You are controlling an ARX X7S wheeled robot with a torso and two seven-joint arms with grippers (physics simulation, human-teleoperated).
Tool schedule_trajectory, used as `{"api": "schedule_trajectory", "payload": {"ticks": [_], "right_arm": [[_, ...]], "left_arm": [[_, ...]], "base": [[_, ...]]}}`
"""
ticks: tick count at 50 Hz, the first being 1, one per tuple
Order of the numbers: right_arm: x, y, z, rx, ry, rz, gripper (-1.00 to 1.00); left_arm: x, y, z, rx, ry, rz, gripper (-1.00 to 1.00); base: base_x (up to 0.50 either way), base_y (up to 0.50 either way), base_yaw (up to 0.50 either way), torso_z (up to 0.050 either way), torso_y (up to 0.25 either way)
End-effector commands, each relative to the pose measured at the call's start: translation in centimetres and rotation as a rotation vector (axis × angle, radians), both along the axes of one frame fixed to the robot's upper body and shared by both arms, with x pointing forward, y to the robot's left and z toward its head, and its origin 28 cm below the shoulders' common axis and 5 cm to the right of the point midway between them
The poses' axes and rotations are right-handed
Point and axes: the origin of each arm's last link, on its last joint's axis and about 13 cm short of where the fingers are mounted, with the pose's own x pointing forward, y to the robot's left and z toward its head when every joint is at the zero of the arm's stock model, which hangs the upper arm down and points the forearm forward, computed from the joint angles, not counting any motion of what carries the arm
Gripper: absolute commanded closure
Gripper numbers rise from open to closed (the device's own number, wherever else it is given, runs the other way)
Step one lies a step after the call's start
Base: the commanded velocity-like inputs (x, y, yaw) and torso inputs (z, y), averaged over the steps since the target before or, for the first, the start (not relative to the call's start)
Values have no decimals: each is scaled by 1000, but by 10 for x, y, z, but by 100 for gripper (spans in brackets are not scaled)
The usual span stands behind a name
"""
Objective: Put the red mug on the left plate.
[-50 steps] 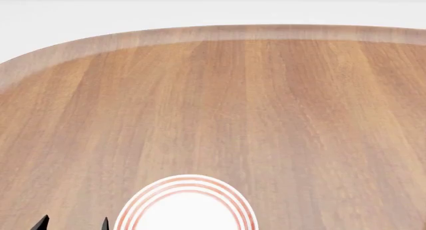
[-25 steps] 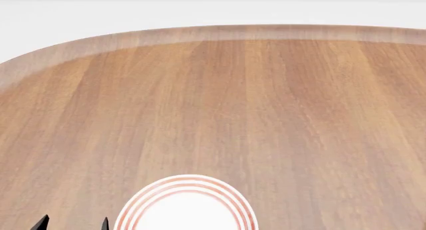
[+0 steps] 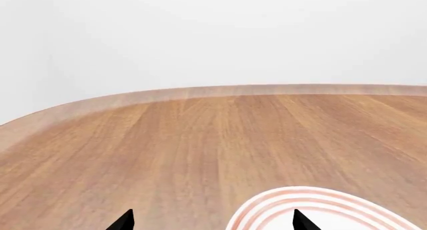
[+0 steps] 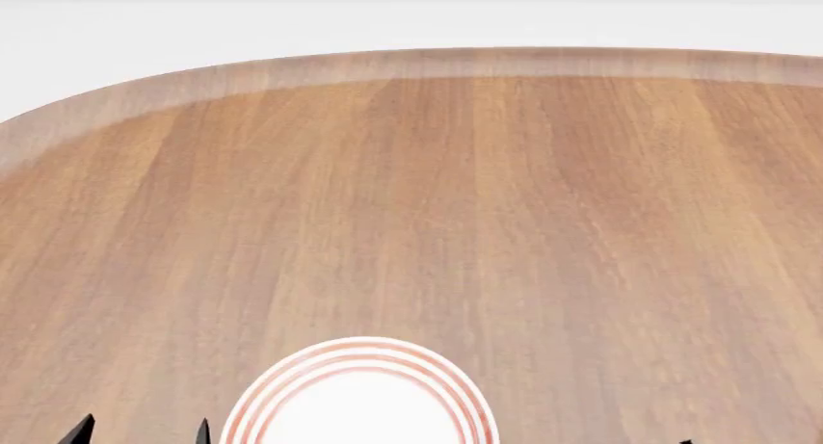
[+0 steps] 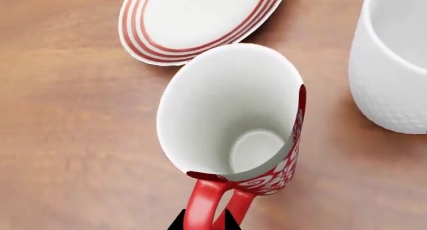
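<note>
In the right wrist view my right gripper [image 5: 203, 224] is shut on the red loop handle of the red mug [image 5: 267, 177]. The mug has a white inside and a white scroll pattern, and its rim overlaps the near edge of a red-ringed white plate [image 5: 193, 20]. I cannot tell which plate that is. In the head view a red-ringed plate [image 4: 264, 391] lies at the table's near edge; the mug is out of that view. My left gripper [image 4: 142, 431] is open and empty just left of this plate. The left wrist view shows it [image 3: 211, 225] with the plate's rim [image 3: 267, 205] beside one fingertip.
A larger plain white mug [image 5: 393, 65] stands close beside the red mug in the right wrist view. The wooden table [image 4: 489, 203] has a rounded far edge [image 4: 168, 83] against a pale wall. A black tip [image 4: 685, 442] of my right gripper shows at the head view's bottom edge.
A small black tip of my right gripper has come into the bottom right of the head view. The plate and the left gripper have not moved.
</note>
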Motion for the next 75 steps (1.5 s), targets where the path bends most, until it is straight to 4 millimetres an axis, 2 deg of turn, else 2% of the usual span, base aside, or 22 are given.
{"api": "schedule_trajectory", "payload": {"ticks": [1,20,30,39,60,67,75], "right_arm": [[-6,10,29,-63,-94,66,100],[-17,34,75,-156,-249,236,100],[-23,50,87,-178,-341,361,100],[-28,64,90,-232,-384,465,100],[-31,90,81,-290,-452,783,100],[-29,97,62,-339,-464,976,100],[-25,95,46,-367,-441,1167,100]], "left_arm": [[-1,0,0,0,-1,0,-100],[0,0,0,-2,2,-2,-100],[0,0,0,-1,0,-1,-100],[0,0,0,-3,-2,-2,-100],[0,0,1,-5,-4,-2,-100],[0,0,1,-5,-4,-2,-100],[0,0,0,-4,-1,-2,-100]], "base": [[0,0,0,0,0],[0,0,0,0,0],[0,0,0,0,0],[0,0,0,0,0],[0,0,0,0,0],[0,0,0,0,0],[0,0,0,0,0]]}}
